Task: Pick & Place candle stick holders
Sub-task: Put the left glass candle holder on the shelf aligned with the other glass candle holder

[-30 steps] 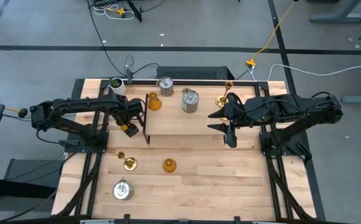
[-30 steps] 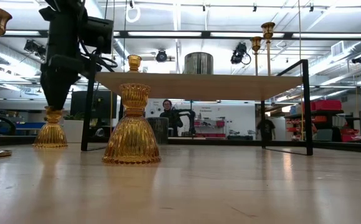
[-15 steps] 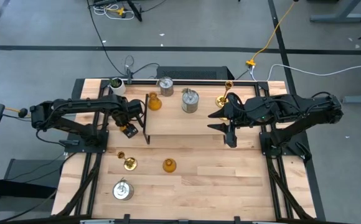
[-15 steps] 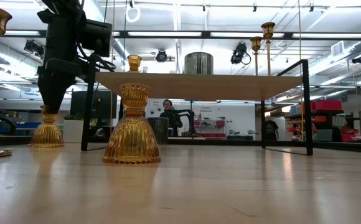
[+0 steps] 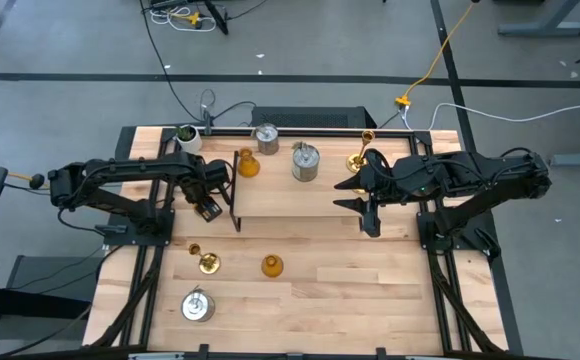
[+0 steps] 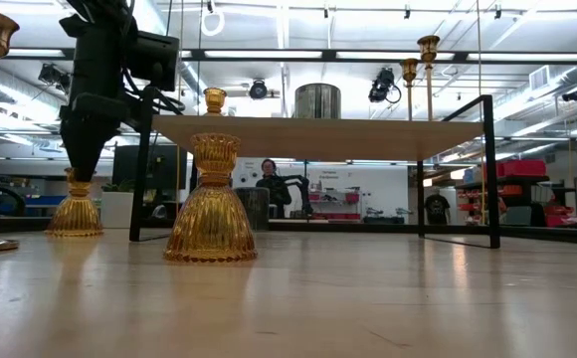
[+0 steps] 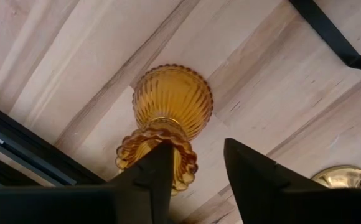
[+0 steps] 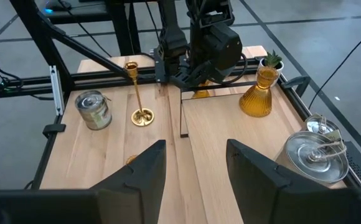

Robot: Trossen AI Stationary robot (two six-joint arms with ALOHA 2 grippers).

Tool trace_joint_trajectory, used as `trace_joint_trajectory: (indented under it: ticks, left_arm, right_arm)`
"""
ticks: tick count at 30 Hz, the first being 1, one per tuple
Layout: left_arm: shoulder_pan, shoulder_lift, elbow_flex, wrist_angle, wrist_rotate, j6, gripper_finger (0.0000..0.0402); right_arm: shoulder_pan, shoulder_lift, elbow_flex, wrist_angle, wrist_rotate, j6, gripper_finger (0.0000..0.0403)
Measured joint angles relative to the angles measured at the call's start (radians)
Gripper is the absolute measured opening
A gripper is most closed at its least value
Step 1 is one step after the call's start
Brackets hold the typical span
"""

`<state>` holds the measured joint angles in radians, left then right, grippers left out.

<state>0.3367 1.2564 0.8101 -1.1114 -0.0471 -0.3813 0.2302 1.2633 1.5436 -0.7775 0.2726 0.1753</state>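
Left gripper (image 5: pixel 207 207) sitting left of centre in the high view, fingers closing above an amber holder (image 7: pixel 168 115) on the table (image 5: pixel 370 290). Right gripper (image 5: pixel 368 205) right of centre, fingers apart, holding nothing.

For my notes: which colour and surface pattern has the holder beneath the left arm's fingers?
Amber-orange holder, vertically ribbed; clearest in the left wrist view.

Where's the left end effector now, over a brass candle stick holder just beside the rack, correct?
Not brass. The left end effector is over an amber ribbed glass candle stick holder just beside the rack. The left wrist view shows this.
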Motion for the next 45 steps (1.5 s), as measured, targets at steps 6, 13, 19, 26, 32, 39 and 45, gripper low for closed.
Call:
trace_joint_trajectory:
  ticks: [6,13,19,26,32,39,45]
  left_arm:
    - [0.0,0.0,0.0,0.0,0.012,0.021,0.0127]
    - [0.0,0.0,0.0,-0.001,0.011,0.027,0.0093]
    - [0.0,0.0,0.001,-0.002,0.011,0.026,0.0059]
    - [0.0,0.0,0.002,-0.005,0.013,0.026,0.0053]
    - [0.0,0.0,0.022,-0.029,0.013,0.027,0.0046]
    - [-0.001,0.001,0.114,-0.104,0.014,0.03,0.0039]
    - [0.0,0.001,0.21,-0.197,0.011,0.03,0.0038]
  right_arm:
    - [0.0,0.0,0.0,0.0,0.0,0.0,0.0168]
    - [0.0,0.0,0.0,0.0,0.0,0.0,0.0168]
    - [0.0,0.0,0.0,0.0,0.0,0.0,0.0168]
    - [0.0,0.0,0.0,0.0,0.0,0.0,0.0168]
    - [0.0,0.0,0.0,0.0,0.0,0.0,0.0168]
    - [0.0,0.0,0.0,0.0,0.0,0.0,0.0168]
    - [0.0,0.0,0.0,-0.001,0.0,0.0,0.0168]
